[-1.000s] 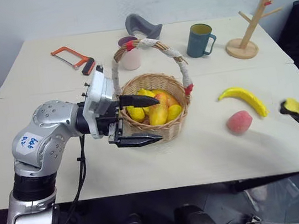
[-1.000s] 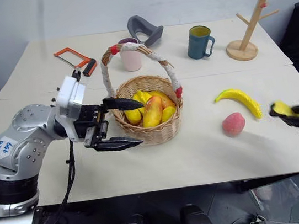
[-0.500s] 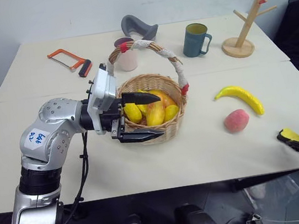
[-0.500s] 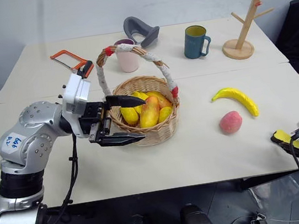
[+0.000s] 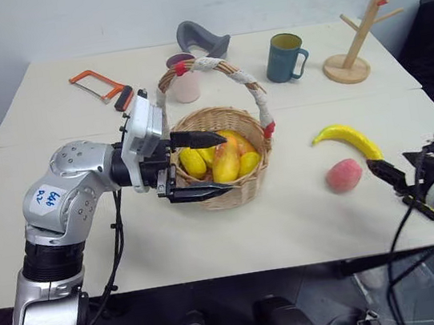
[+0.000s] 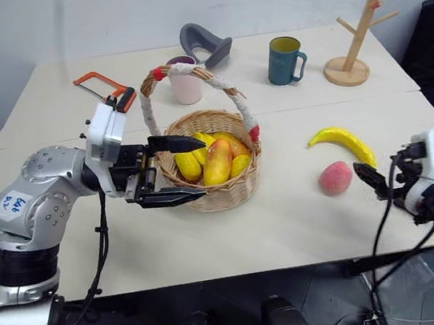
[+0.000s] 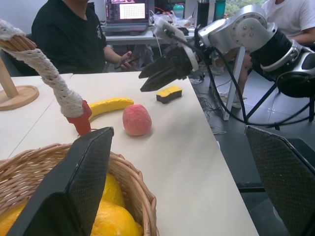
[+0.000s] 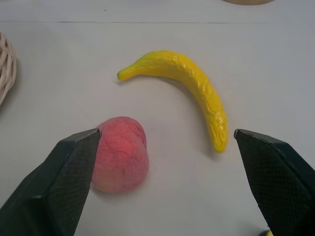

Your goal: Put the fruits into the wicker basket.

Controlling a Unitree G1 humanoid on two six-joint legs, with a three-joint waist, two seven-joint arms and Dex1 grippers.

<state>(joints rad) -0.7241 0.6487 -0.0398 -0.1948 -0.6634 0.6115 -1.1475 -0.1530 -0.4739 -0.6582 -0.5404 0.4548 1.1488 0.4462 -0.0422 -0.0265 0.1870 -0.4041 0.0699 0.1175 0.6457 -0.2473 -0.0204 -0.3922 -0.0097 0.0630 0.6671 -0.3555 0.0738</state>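
hacksaw point(image 5: 99, 85) at far left | pink cup point(image 5: 187, 83) behind basket handle | teal mug point(image 5: 285, 57) upright | wooden rack point(image 5: 365, 16) far right | sponge point(image 7: 169, 94) near table edge

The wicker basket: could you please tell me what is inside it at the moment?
The wicker basket holds several yellow and orange-red toy fruits piled together. Whatever lies beneath them, and the basket's bottom, is covered.

Lab: laptop point(image 7: 127, 12) desks, seated people point(image 7: 69, 42) behind.
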